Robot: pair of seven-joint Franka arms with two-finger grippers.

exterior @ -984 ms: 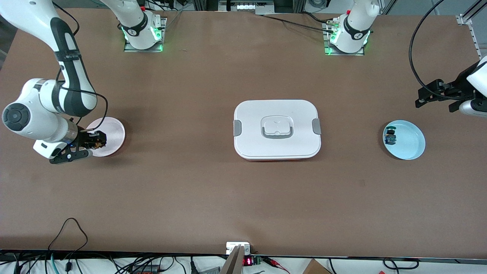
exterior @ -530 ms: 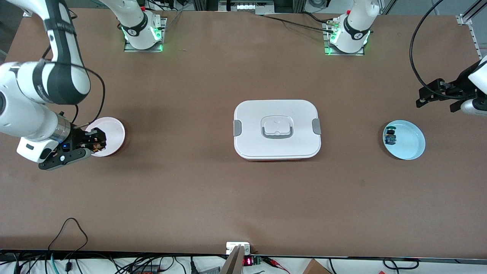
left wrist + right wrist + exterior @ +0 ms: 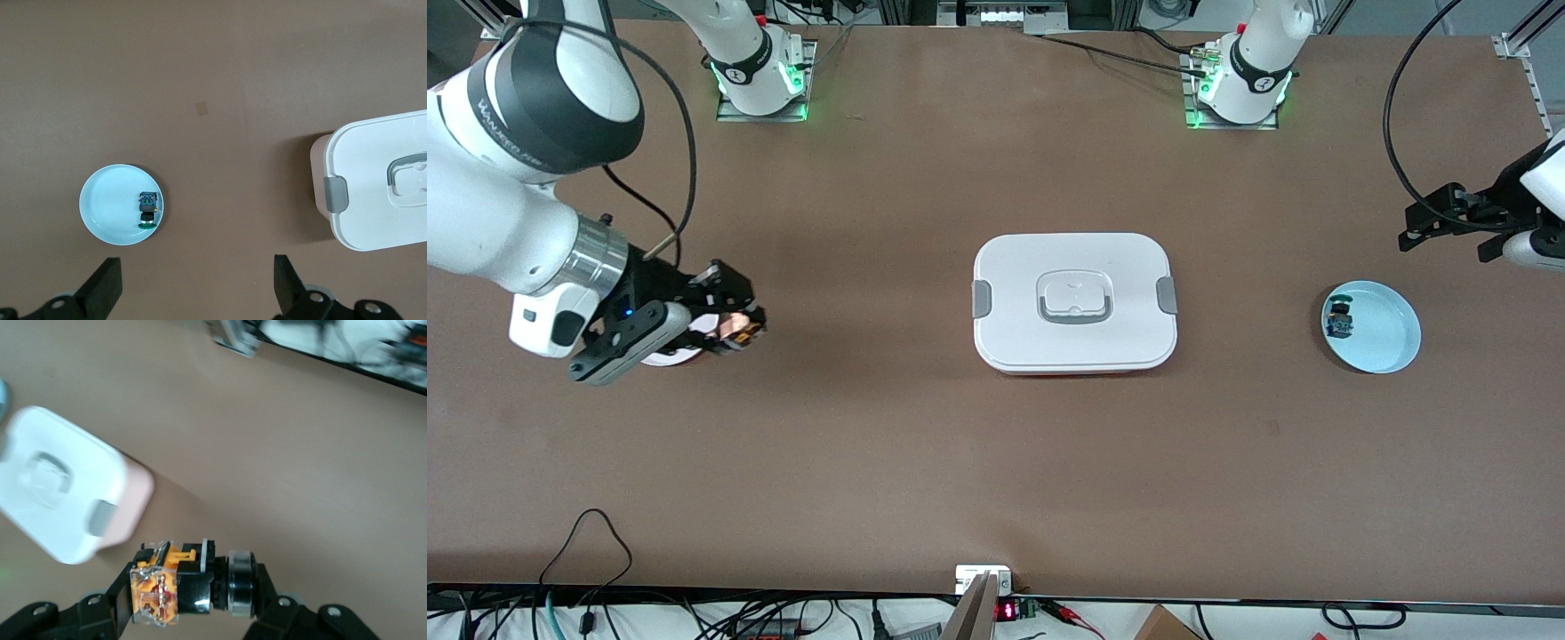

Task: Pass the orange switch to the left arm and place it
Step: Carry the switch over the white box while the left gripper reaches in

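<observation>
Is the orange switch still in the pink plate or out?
Out: the right gripper holds the orange switch, lifted off the pink plate.

- Bright, even light is shining down from above.
- The big white plastic box is casting only a soft, thin shadow.
- The right wrist view is looking smeared; that box is showing blurry there.

The right claw hides most of the pink plate.

Brown table, bearing white box at centre, pale blue dish toward left arm's end, white dish toward right arm's end.
</observation>
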